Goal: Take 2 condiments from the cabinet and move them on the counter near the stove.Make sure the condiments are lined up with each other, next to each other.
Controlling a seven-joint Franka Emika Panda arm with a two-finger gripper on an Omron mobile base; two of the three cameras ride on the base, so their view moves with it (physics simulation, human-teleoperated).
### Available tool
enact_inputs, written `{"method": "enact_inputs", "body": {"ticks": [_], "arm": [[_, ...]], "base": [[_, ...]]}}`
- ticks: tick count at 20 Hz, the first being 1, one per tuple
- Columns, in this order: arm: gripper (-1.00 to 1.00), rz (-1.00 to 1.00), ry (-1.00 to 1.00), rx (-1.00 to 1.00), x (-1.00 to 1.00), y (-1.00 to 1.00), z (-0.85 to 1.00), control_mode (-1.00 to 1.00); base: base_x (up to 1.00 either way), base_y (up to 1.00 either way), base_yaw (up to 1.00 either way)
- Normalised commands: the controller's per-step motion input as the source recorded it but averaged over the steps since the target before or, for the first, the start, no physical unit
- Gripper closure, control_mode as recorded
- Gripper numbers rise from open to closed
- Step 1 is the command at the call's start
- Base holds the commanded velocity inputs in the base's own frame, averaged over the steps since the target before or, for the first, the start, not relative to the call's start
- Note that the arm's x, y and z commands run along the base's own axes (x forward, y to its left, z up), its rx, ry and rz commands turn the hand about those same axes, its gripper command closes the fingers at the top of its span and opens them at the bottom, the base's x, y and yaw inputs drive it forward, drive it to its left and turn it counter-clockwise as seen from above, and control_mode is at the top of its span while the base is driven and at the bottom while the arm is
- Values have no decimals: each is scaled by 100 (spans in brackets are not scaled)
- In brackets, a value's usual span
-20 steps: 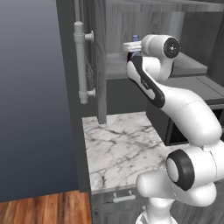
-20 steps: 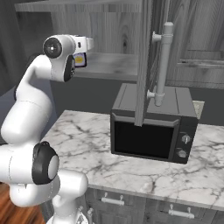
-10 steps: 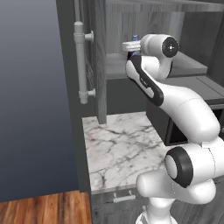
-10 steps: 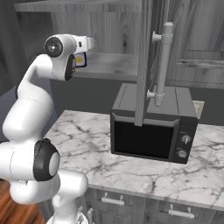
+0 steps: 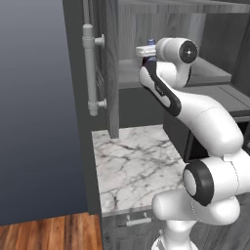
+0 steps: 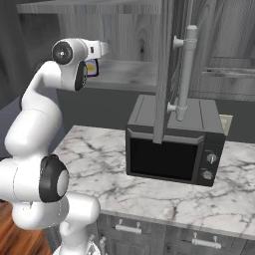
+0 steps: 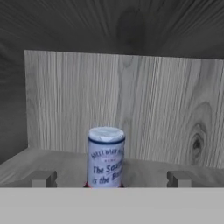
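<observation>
One condiment [image 7: 106, 157], a small bottle with a blue cap and a pale label, stands upright on the cabinet's inner shelf [image 7: 144, 170]. My gripper [image 7: 111, 179] is open, level with the bottle, one fingertip [image 7: 43, 178] on each side and clear of it. From the left base, the bottle's blue cap [image 5: 151, 42] peeks above my hand inside the open cabinet [image 5: 128, 29]. From the right base, its label [image 6: 91, 67] shows behind my wrist on the shelf [image 6: 127, 74]. The counter is in view and the stove is out of view.
The cabinet door [image 5: 105, 63] stands open with its long pale bar handle [image 5: 89, 68]; it also hangs mid-scene from the right base [image 6: 167, 69]. A black microwave [image 6: 172, 149] sits on a marble top [image 6: 99, 164] below. A dark wall panel [image 5: 39, 107] rises at left.
</observation>
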Motion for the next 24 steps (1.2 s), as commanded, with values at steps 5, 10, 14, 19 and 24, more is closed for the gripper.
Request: {"method": "enact_inputs", "body": {"ticks": [5, 10, 14, 19, 24], "arm": [[-100, 0, 0, 0, 8, 4, 0, -100], [-100, 0, 0, 0, 10, 4, 0, -100], [-100, 0, 0, 0, 12, 4, 0, -100], [-100, 0, 0, 0, 10, 2, 0, -100], [-100, 0, 0, 0, 7, 1, 0, -100]], "base": [[0, 0, 0], [0, 0, 0], [0, 0, 0], [0, 0, 0], [0, 0, 0]]}}
